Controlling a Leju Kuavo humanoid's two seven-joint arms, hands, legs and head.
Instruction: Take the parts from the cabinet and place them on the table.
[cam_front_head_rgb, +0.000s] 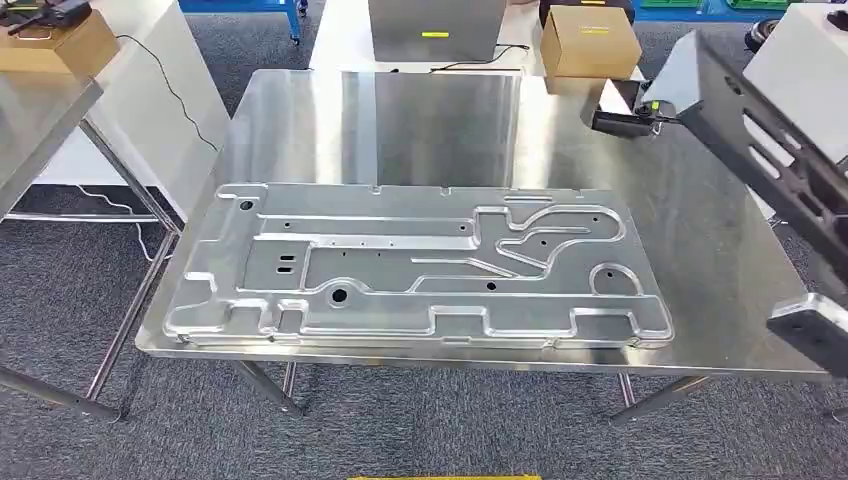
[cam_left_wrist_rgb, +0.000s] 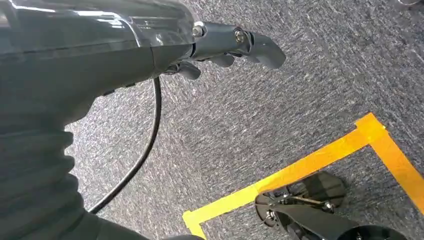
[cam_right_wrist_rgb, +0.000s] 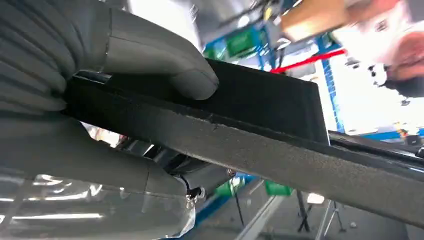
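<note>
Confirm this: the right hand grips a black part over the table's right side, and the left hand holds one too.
Wrong on the left hand: the left wrist view shows it holding nothing, above grey carpet. The right hand does grip the black part over the table's right side.

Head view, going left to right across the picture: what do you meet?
Cardboard box on the side table → large machined metal plate on the steel table → second cardboard box → black handheld scanner → long black part at the right edge.
</note>
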